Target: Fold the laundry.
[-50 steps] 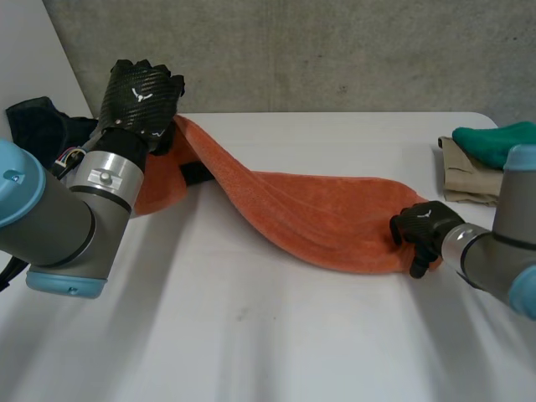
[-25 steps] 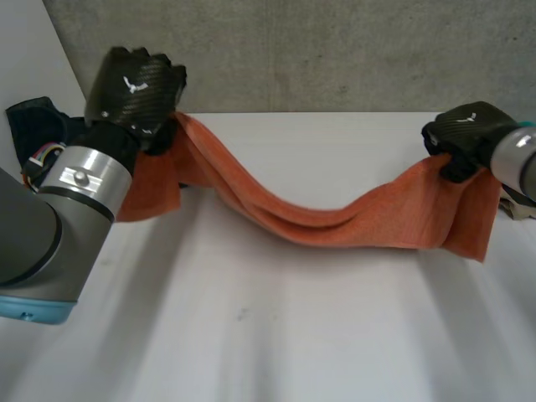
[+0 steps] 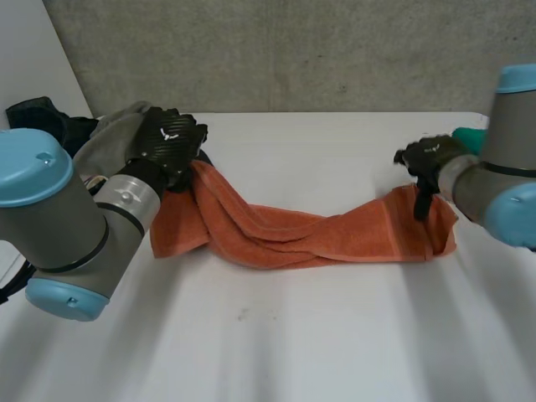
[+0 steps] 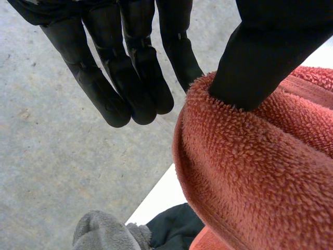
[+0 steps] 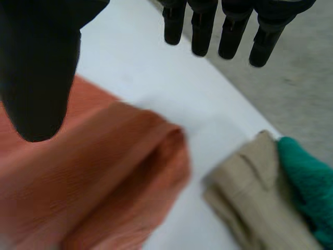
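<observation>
A: Where is the orange towel (image 3: 310, 239) to be found?

B: It is laid across the white table (image 3: 293, 335), running from about 9 o'clock to 3 o'clock as seen from the head camera. Its middle is bunched and twisted into a rope, and a flatter flap is seen at each end.

A: How is the left hand (image 3: 172, 142) held?

B: It is set at the towel's 10 o'clock end. In its wrist view the index fingertip is seen against the cloth, while the thumb (image 4: 260, 57) is sunk into a hump of the terry. The cloth is pinched between them, so the end is judged to be gripped rather than rested on.

A: And the right hand (image 3: 429, 159)?

B: It is poised over the 3 o'clock end. Its fingers (image 5: 200, 26) are straight and kept wide of the thumb (image 5: 36, 67), and the towel is seen below the thumb, ungripped. Whether cloth is touched cannot be told.

A: Why would the towel be placed so?

B: With one hand at each end, the length is slack, but the placing is judged to suit a lengthwise fold. The twist would first have to be spread flat, or it would be trapped inside the fold.

A: What else is noted?

B: A grey cloth (image 3: 117, 130) and a black cloth (image 3: 33, 117) are heaped at 10 o'clock beyond the left hand. A beige garment (image 5: 250, 198) and a green one (image 5: 307, 177) are touching at 2 o'clock. The middle seems to be reserved for the work.
</observation>
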Action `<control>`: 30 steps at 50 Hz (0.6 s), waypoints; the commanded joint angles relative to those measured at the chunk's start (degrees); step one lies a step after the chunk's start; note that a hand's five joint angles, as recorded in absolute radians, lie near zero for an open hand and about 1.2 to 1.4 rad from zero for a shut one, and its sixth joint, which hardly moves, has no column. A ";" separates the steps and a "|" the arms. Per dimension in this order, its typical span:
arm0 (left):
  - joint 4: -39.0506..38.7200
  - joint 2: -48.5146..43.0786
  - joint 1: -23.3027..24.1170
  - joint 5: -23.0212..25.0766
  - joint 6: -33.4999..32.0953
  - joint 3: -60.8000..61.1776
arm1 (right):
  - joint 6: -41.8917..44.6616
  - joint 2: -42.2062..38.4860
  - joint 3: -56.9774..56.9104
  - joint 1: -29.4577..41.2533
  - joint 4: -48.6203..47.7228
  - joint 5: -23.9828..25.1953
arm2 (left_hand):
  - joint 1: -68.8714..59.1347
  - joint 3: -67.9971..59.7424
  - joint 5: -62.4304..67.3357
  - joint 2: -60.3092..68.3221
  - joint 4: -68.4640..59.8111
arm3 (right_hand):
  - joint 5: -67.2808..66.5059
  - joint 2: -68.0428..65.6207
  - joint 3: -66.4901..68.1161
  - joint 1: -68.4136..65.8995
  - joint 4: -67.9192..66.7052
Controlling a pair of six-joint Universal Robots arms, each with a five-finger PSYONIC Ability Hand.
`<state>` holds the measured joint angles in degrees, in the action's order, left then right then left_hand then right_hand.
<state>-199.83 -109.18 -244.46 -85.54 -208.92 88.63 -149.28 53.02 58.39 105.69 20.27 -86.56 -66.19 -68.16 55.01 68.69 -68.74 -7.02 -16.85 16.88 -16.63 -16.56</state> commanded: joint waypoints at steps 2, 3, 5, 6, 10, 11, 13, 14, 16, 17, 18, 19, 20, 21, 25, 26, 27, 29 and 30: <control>-0.12 0.55 -1.02 0.63 0.53 0.50 | 6.37 6.31 16.41 -3.74 1.09 12.47 | -13.81 -11.84 14.99 11.31 -11.26 | -7.44 -7.61 7.58 -7.83 -7.90; -0.12 0.46 -1.02 0.64 0.53 0.50 | 6.20 5.79 16.67 -4.00 1.00 12.20 | -13.81 -11.84 14.99 11.31 -11.26 | -8.61 -8.78 8.75 -9.00 -9.07; -0.21 0.55 -1.11 0.72 0.62 0.50 | 5.49 3.77 17.02 -4.26 0.48 11.15 | -13.81 -11.84 14.99 11.31 -11.26 | -8.79 -8.96 8.93 -9.18 -9.25; -0.21 0.55 -1.11 0.81 0.62 0.50 | 5.23 3.15 17.02 -4.26 -0.14 10.88 | -13.81 -11.84 14.99 11.31 -11.26 | -8.62 -8.80 8.76 -9.02 -9.08; -0.21 0.55 -0.84 0.72 0.62 0.41 | 2.95 0.51 17.55 -4.09 -6.45 10.53 | -13.81 -11.84 14.99 11.31 -11.26 | -9.29 -9.47 9.43 -9.69 -9.75; -0.21 0.55 -0.76 0.72 0.62 0.50 | 2.33 -0.54 17.99 -3.91 -9.60 10.44 | -13.81 -11.84 14.99 11.31 -11.26 | -10.29 -10.47 10.43 -10.69 -10.75; -0.21 0.55 -0.67 0.81 0.62 0.50 | 2.15 -1.33 18.25 -3.65 -12.08 10.44 | -13.81 -11.84 14.99 11.31 -11.26 | -12.98 -13.15 13.12 -13.37 -13.44; -0.12 0.55 -0.58 0.72 0.62 0.58 | 2.24 -1.69 18.43 -3.56 -13.31 10.44 | -13.81 -11.84 14.99 11.31 -11.26 | -14.16 -14.33 14.30 -14.55 -14.62; -0.21 0.55 -0.40 0.55 0.62 0.67 | 2.42 -2.65 18.69 -3.30 -16.22 10.27 | -13.81 -11.84 14.99 11.31 -11.26 | -18.37 -18.54 18.50 -18.76 -18.83; -0.21 0.55 -0.40 0.55 0.62 0.76 | 2.50 -2.92 18.87 -3.12 -16.92 10.27 | -13.81 -11.84 14.99 11.31 -11.26 | -19.71 -19.88 19.85 -20.10 -20.17; -0.21 0.55 -0.40 0.55 0.62 0.85 | 2.68 -3.09 18.96 -3.03 -17.54 10.27 | -13.81 -11.84 14.99 11.31 -11.26 | -21.72 -21.89 21.86 -22.11 -22.18; -0.21 0.64 -0.49 0.72 0.62 0.85 | 2.77 -3.36 19.13 -2.95 -18.50 10.44 | -13.81 -11.84 14.99 11.31 -11.26 | -25.57 -25.74 25.71 -25.96 -26.03; -0.21 0.73 -0.49 0.72 0.62 0.93 | 2.85 -3.53 19.13 -2.95 -19.12 10.44 | -13.81 -11.84 14.99 11.31 -11.26 | -27.44 -27.62 27.58 -27.83 -27.90; -0.21 0.73 -0.49 0.72 0.62 1.02 | 2.86 -3.62 19.22 -2.95 -19.56 10.44 | -13.81 -11.84 14.99 11.31 -11.26 | -29.46 -29.63 29.60 -29.85 -29.92; -0.21 1.16 -0.67 0.72 0.62 1.11 | 2.77 -3.89 18.87 -3.12 -21.23 10.62 | -13.81 -11.84 14.99 11.31 -11.26 | -36.04 -36.21 36.18 -36.43 -36.50; -0.21 1.17 -0.67 0.72 0.62 1.11 | 2.77 -4.06 18.78 -3.12 -21.50 10.62 | -13.81 -11.84 14.99 11.31 -11.26 | -36.21 -36.38 36.35 -36.60 -36.67; -0.21 1.25 -0.75 0.72 0.62 1.20 | 2.85 -4.50 18.26 -3.12 -22.11 10.62 | -13.81 -11.84 14.99 11.31 -11.26 | -37.04 -37.21 37.18 -37.43 -37.50; -0.21 1.34 -0.75 0.72 0.62 1.20 | 2.86 -4.85 17.55 -3.12 -22.20 10.44 | -13.81 -11.84 14.99 11.31 -11.26 | -41.90 -42.07 42.04 -42.29 -42.36; -0.21 1.34 -0.75 0.72 0.62 1.20 | 2.86 -5.03 17.20 -3.21 -22.29 10.35 | -13.81 -11.84 14.99 11.31 -11.26 | -44.26 -44.43 44.40 -44.65 -44.72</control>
<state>-200.04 -108.14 -245.05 -84.83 -208.30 89.71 -146.53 48.80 77.17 102.67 -1.04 -76.08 -66.19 -68.16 55.01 68.69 -68.74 -36.60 -47.27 47.40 -45.48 -47.46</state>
